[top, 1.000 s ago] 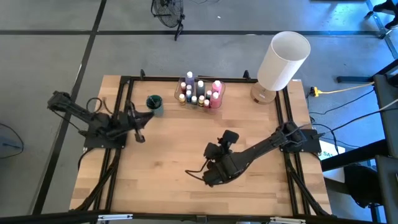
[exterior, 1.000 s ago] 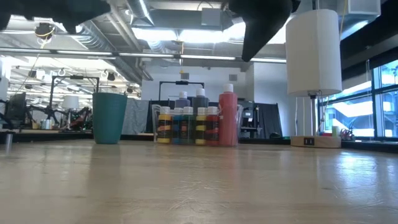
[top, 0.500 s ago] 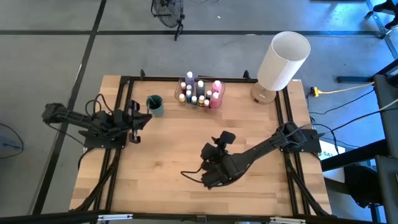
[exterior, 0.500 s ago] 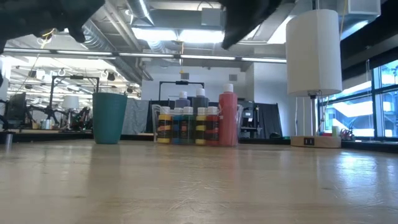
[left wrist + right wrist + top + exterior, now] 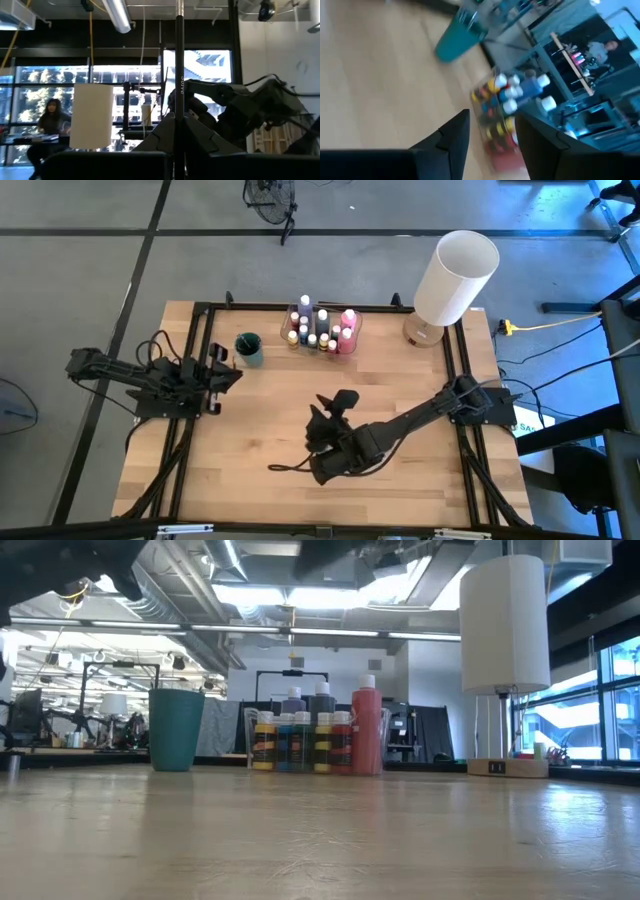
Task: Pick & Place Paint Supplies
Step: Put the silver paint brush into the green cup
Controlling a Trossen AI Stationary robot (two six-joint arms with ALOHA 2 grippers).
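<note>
Paint bottles [image 5: 321, 329] packed tight in clear container [image 5: 352, 323] near tabletop [image 5: 270, 410] far edge, about mid-width; pale caps up, all upright. Tall reddish bottle [image 5: 366, 732] at one end of the group, shorter ones in rows beside it. Teal cup [image 5: 248, 348] just beside container, toward left edge; dark brush handles seemingly inside, too small to confirm.

Handling, as judged: small plastic bottles, prob light, stiff walls, smooth & a bit slippery; top-heavy if part-full, so liable to tip neighbours. Best hold: across body just under cap, from above, outermost bottle first since no finger room between inner ones. Brushes thin, light, prone to roll; pinch mid-handle.

Right tool [image 5: 322, 423] over tabletop centre, well apart from bottles, fingers [image 5: 451, 135] parted, nothing between them, pointed toward container. Left tool [image 5: 222, 368] at left edge, shut, holding a thin dark paintbrush, waiting. White cylinder [image 5: 456, 275] at far right corner.
</note>
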